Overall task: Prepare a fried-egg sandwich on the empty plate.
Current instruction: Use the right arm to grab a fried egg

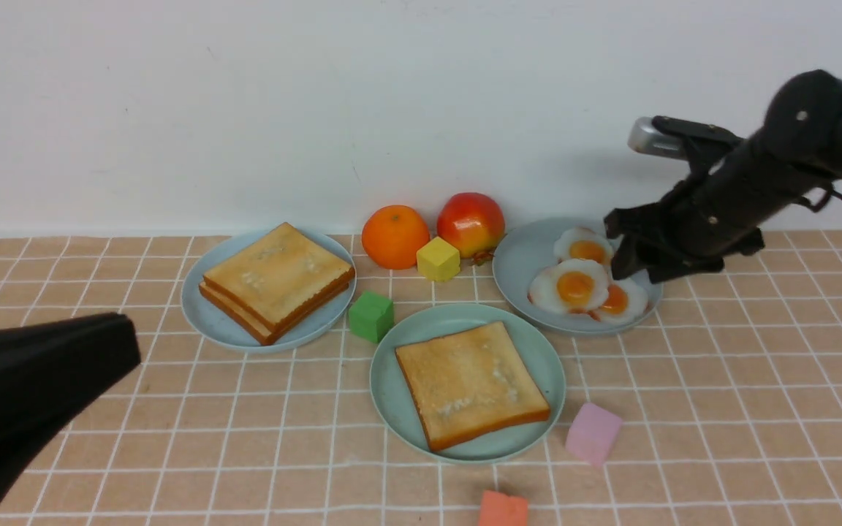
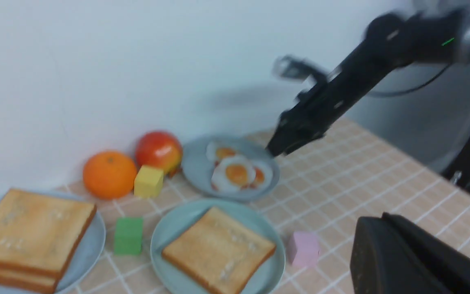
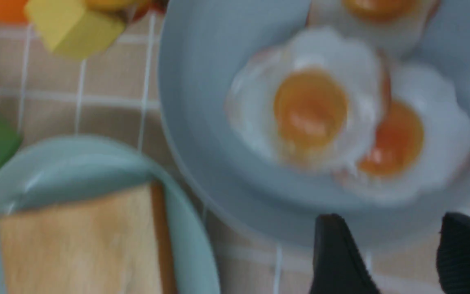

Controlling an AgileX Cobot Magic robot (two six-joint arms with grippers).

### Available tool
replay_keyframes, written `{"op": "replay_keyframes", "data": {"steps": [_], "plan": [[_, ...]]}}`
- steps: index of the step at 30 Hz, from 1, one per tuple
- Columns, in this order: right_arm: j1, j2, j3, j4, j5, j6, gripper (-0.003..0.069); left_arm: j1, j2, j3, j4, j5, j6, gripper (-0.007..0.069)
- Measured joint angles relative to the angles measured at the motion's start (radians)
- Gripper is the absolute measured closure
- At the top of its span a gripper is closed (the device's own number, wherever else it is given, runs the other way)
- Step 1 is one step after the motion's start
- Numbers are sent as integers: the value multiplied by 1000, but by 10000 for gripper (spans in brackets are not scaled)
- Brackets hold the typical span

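Both right jaws wide, empty.

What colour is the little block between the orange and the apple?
The block is yellow, clearest in the front view.

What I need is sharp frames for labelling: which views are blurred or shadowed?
Front view: sharp, with the right arm casting a soft shadow on the wall. Left wrist view: mildly soft, that arm smeared. Right wrist view: heavily blurred, fried eggs fuzzy.

Green cube (image 1: pixel 371 315) and pink cube (image 1: pixel 593 432) hem the plate (image 1: pixel 390 387); above it, open room.
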Motion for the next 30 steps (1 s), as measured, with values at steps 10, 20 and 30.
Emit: {"op": "replay_keyframes", "data": {"steps": [10, 20, 30], "plan": [[-2, 171, -179, 9, -18, -1, 304, 0, -5, 0, 0, -14, -12, 638], [-7, 230, -192, 56, -65, -2, 304, 0, -5, 0, -1, -14, -17, 638], [-7, 248, -193, 96, -116, -2, 304, 0, -5, 0, -1, -12, -17, 638]]}}
